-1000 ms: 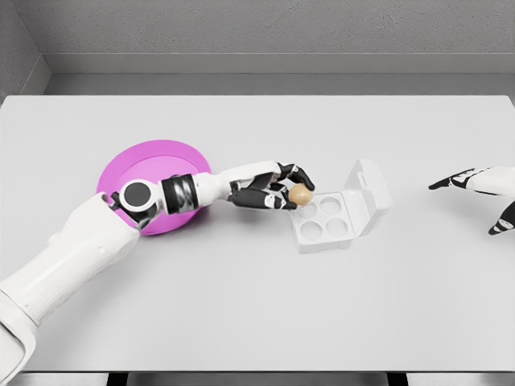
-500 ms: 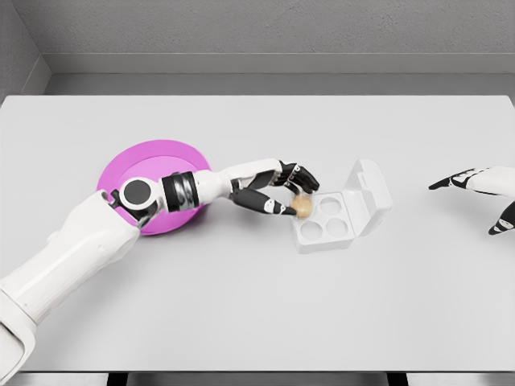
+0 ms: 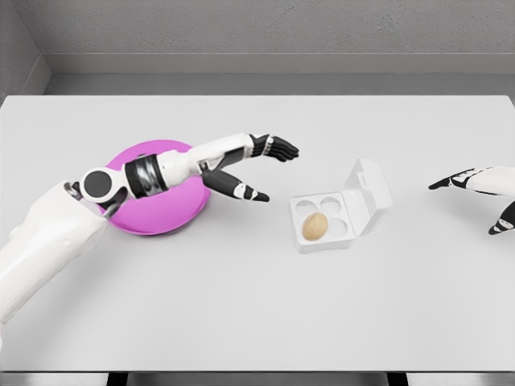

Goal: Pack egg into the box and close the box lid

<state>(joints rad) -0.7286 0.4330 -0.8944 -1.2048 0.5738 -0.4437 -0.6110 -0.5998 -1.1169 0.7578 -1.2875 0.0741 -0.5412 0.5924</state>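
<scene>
A tan egg (image 3: 314, 226) lies in the front-left cup of the white egg box (image 3: 345, 231), whose lid (image 3: 369, 190) stands open at the back right. My left hand (image 3: 265, 170) hovers to the left of the box, fingers spread and holding nothing, with its arm crossing over the pink plate (image 3: 153, 211). My right hand (image 3: 481, 197) stays at the right edge of the table, open and well apart from the box.
The pink plate sits at the left of the grey table (image 3: 257, 305), partly under my left arm. A grey wall runs behind the table's far edge.
My left hand has let go of the egg, which now rests in the box, and has drawn back to the left and upward. The right hand has not moved.
</scene>
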